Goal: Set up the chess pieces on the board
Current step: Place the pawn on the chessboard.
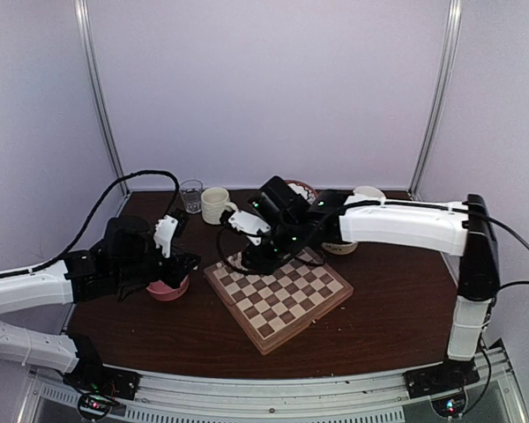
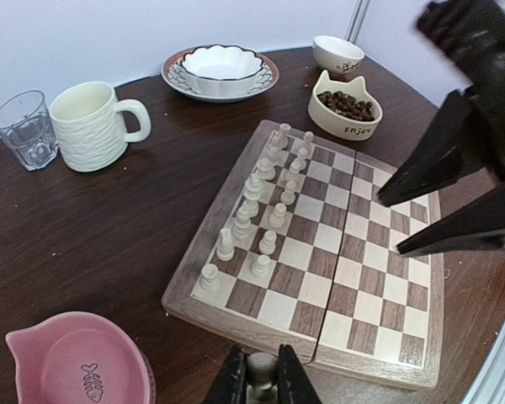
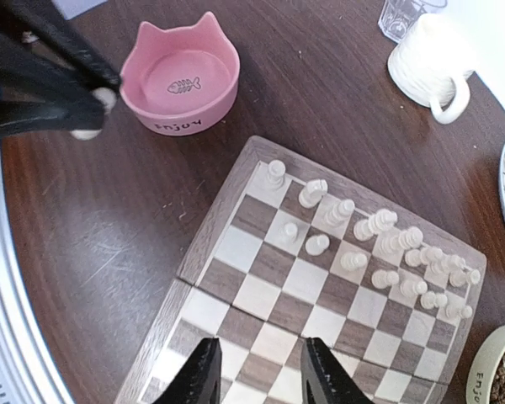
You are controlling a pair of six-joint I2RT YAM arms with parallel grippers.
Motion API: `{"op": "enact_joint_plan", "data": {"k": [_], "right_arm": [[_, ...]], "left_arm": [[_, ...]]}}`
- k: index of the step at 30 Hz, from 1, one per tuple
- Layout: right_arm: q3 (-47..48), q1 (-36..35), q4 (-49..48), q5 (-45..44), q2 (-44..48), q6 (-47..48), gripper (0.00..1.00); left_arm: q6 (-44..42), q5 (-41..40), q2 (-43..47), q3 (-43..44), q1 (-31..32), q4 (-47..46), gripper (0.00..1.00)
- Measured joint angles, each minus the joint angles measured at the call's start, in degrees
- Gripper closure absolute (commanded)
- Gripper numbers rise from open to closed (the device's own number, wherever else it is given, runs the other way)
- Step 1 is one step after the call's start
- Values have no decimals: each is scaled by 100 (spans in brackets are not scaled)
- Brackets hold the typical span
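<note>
Halfway, at best, through setting up the board [image 1: 286, 300], lying cornerwise on a dark table [image 1: 397, 300] between two robot arms. Done so far: two rows of pale chess pieces [image 2: 265, 206] standing upright along one edge, one to a square, close to a full set by the look of it, though too small for a sure count. Left to do: the whole opposite edge, bare of any men, plus any gaps in the pale ranks.

Left gripper [image 2: 259, 364] just off the board's corner, near a pink cat-shaped bowl [image 2: 76, 362], jaws pinched tight on one more cream chessman [image 2: 261, 383], held clear of the squares and not yet placed. Right gripper [image 3: 261, 349] poised above the bare middle squares, fingers [image 3: 206, 374] spread, nothing between them.

Pink cat-shaped bowl showing only its fish print inside, so probably no pale men waiting there. Beyond the board, a cream cat-shaped bowl [image 2: 345, 105] heaped with dark brown lumps: possibly the dark set, impossible to tell at this size. Likely next: seating the held piece in the pale ranks, then turning to the far side.
</note>
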State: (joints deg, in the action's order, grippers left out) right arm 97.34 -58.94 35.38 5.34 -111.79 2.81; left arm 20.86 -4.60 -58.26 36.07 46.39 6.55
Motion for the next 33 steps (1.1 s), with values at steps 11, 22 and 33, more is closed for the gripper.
{"op": "enact_joint_plan", "data": {"k": [11,22,33], "right_arm": [[-3716,295,-1810,-306,2380,-463,66],[-5080,992,-3373,-564,3029,-1252,67],[-5233,1069,-3821,-557,3239,-1502,66]], "left_arm": [[-299,-457,-1252,9,1287,-1320,88],[-723,-1176,-3165,4,2037,-3469,88],[-763,-1228,-4529,79,2159,-4638,82]]}}
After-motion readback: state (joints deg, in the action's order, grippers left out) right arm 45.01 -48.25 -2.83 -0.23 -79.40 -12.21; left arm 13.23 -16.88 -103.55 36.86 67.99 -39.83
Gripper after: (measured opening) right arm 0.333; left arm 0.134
